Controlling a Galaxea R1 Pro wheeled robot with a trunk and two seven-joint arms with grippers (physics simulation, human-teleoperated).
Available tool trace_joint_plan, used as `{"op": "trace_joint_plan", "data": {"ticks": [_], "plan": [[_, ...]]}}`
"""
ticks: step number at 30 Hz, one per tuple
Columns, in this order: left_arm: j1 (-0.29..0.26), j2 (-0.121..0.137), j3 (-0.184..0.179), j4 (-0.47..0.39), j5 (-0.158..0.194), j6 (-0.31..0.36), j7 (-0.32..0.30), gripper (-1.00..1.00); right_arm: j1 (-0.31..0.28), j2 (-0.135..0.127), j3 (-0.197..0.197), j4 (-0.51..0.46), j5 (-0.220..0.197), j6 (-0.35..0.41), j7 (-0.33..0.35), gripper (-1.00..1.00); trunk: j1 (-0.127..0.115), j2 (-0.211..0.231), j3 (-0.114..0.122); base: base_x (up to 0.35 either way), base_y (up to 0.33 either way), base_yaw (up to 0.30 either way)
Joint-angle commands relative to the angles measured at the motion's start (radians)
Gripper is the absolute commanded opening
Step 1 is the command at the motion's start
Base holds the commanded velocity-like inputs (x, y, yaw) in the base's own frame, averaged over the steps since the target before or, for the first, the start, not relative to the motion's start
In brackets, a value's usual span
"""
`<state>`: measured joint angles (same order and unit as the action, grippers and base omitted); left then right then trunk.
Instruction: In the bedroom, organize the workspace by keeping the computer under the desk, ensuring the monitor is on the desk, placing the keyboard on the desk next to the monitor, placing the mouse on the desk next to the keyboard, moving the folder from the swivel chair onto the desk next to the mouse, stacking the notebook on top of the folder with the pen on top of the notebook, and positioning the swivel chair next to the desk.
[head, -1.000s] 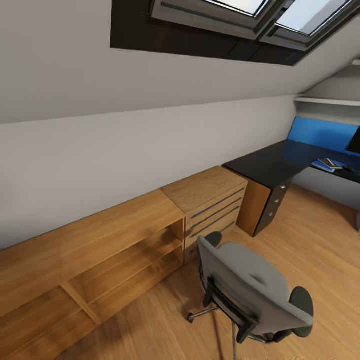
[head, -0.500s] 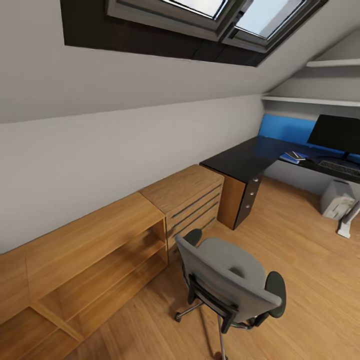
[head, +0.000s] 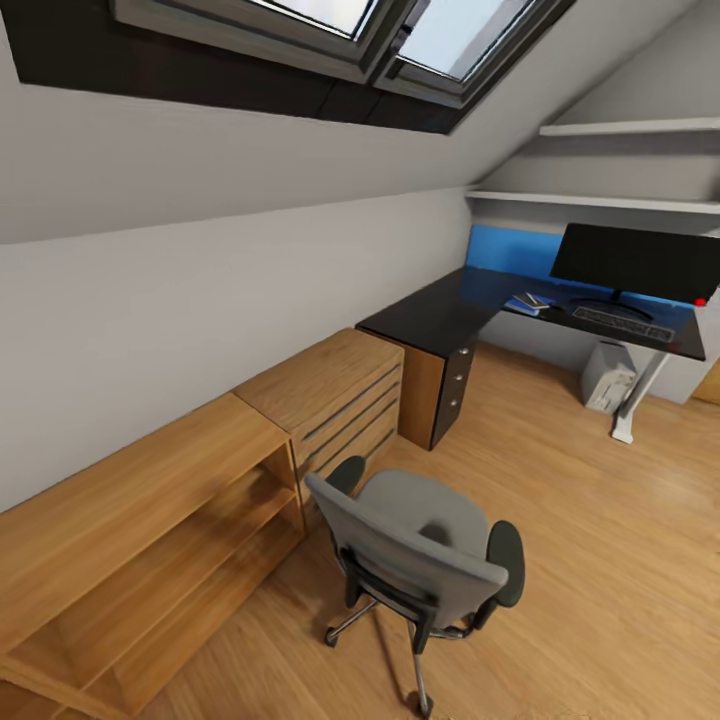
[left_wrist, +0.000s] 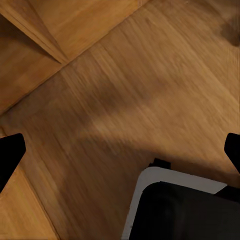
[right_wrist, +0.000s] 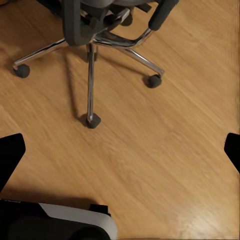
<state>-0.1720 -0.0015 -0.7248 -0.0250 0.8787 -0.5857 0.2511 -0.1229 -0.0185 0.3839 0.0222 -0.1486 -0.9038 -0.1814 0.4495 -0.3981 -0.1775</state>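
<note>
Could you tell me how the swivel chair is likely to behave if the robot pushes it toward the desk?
The swivel chair will probably roll easily: casters on smooth wood floor. Pushed off-centre or high on the backrest, it may spin or veer.

The left gripper (left_wrist: 120, 152) has black fingertips (left_wrist: 10, 155) with slanted ends. The right gripper (right_wrist: 120, 150) has the same black tips. Near each one sits a rounded black body part (left_wrist: 185, 210) with a white rim.

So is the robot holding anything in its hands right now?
No, nothing. The left pincer and the right pincer are both open, with only wooden floor between their fingertips.
</note>
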Motion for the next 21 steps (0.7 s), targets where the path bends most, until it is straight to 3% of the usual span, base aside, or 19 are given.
{"op": "trace_joint_plan", "data": {"ticks": [1, 2, 3, 7, 21], "plan": [[0.006, 0.009, -0.010, 0.001, 0.000, -0.061, 0.009, 1.00, -0.001, 0.001, 0.009, 0.002, -0.009, -0.004, 0.000, 1.00, 0.001, -0.002, -0.002, 0.000, 0.000, -0.294], [0.007, 0.011, -0.010, 0.001, 0.000, -0.079, 0.009, 1.00, -0.001, 0.001, 0.009, 0.002, -0.009, -0.004, 0.000, 1.00, 0.001, -0.002, -0.002, 0.000, 0.000, -0.294], [0.019, 0.016, -0.010, 0.002, 0.000, -0.151, 0.008, 1.00, -0.001, 0.001, 0.009, 0.002, -0.009, -0.004, 0.000, 1.00, 0.001, -0.002, -0.002, 0.000, 0.000, -0.294], [0.034, 0.018, -0.011, 0.002, 0.000, -0.194, 0.008, 1.00, -0.001, 0.000, 0.009, 0.002, -0.009, -0.004, 0.000, 1.00, 0.001, -0.002, -0.002, 0.000, 0.000, -0.294], [0.045, 0.012, -0.015, 0.002, -0.003, -0.233, 0.007, 1.00, -0.001, 0.002, 0.009, 0.002, -0.009, -0.001, 0.000, 1.00, 0.001, -0.002, -0.002, 0.000, 0.000, -0.292]]}}
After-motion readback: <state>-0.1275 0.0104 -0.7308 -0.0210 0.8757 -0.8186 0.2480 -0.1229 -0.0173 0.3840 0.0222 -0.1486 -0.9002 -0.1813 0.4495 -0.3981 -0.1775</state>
